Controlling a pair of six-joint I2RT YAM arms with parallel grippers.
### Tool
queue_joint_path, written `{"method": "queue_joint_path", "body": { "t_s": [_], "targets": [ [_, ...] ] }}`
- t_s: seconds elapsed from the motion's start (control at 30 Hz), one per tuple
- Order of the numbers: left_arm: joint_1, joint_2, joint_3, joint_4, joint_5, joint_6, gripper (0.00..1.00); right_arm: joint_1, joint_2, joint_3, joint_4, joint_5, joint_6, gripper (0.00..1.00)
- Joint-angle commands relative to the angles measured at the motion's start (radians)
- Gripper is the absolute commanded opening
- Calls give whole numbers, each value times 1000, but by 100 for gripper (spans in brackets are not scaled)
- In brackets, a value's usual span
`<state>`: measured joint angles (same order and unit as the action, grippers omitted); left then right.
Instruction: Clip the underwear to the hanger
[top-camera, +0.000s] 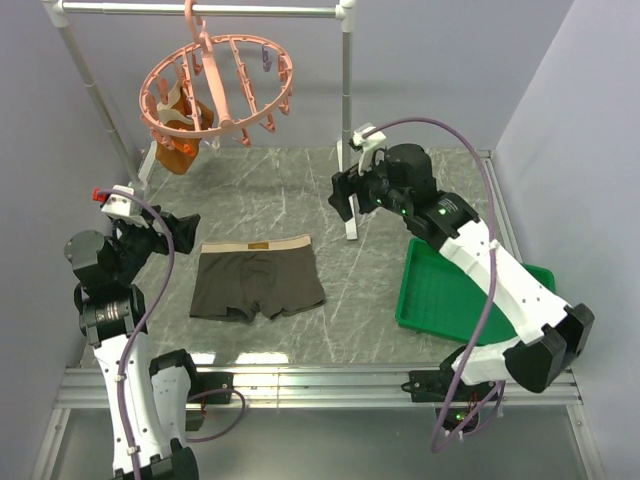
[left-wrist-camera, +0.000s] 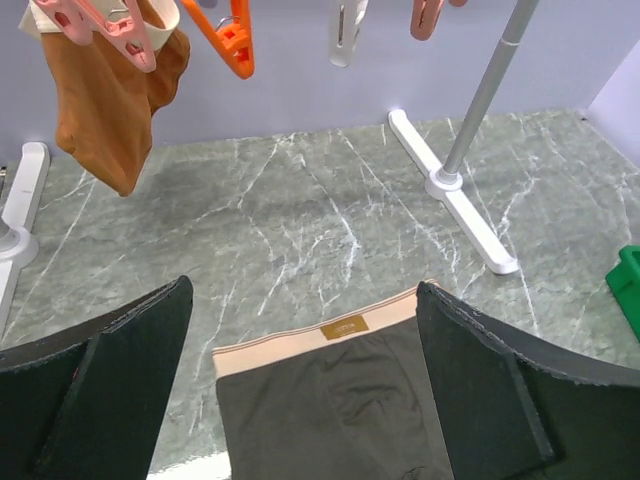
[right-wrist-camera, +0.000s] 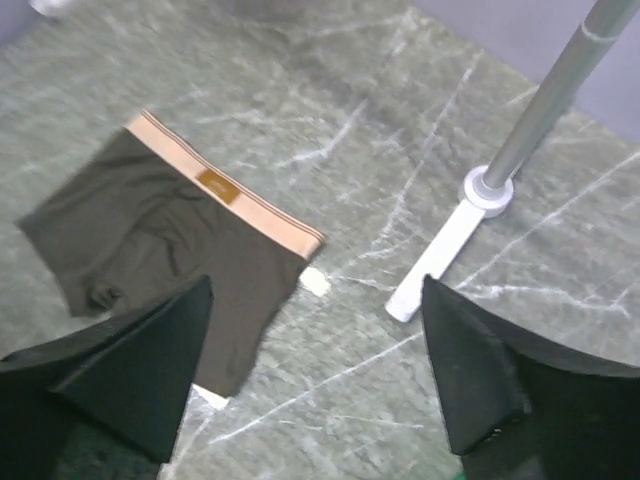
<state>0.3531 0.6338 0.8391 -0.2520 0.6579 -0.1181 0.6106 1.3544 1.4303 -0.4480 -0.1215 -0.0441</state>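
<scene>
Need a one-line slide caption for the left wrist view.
Open left gripper over the underwear flat on the table, orange-brown garment hanging beyond.

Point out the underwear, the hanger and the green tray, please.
underwear (top-camera: 258, 285), top external view, middle of the dark cloth
hanger (top-camera: 220, 80), top external view, central cross bar
green tray (top-camera: 437, 290), top external view, bare floor

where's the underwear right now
The underwear lies flat on the table, left of centre in the top view, between the left gripper and the green tray, its tan waistband toward the pipe rack.
</scene>
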Motion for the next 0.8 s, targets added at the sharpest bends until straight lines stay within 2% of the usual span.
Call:
{"method": "queue_joint_path", "body": {
  "t_s": [0.0, 0.03, 0.17, 0.3, 0.33, 0.37, 0.43, 0.5, 0.6, 0.73, 0.77],
  "targets": [
    [3, -3, 21, 28, -12, -63, 99, -3, -110, 5, 127, -50, -39, 94],
    [1, -2, 25, 36, -12, -101, 99, -3, -112, 25, 124, -147, -43, 94],
    [3, 56, 17, 129, 11, -195, 93, -3, -81, 131, 103, -306, -7, 97],
    [3, 104, -40, 350, 104, -265, 92, -3, -2, 226, 120, -388, 73, 99],
    [1, 109, -57, 496, 130, -265, 91, -5, 18, 246, 115, -414, 76, 99],
    [1, 113, -99, 563, 170, -272, 91, -3, 49, 261, 121, -438, 91, 99],
    [1, 124, -121, 660, 166, -252, 90, -5, 71, 275, 158, -472, 119, 99],
    [1, 165, -115, 663, 178, -220, 88, -3, 87, 251, 245, -522, 130, 100],
    [1, 210, -135, 756, 189, -238, 81, -2, 135, 260, 313, -599, 122, 99],
    [-11, 268, -126, 815, 169, -252, 72, 0, 232, 324, 359, -627, 206, 96],
    [-11, 292, -120, 821, 167, -252, 67, 0, 261, 335, 405, -632, 255, 96]
  ]
}}
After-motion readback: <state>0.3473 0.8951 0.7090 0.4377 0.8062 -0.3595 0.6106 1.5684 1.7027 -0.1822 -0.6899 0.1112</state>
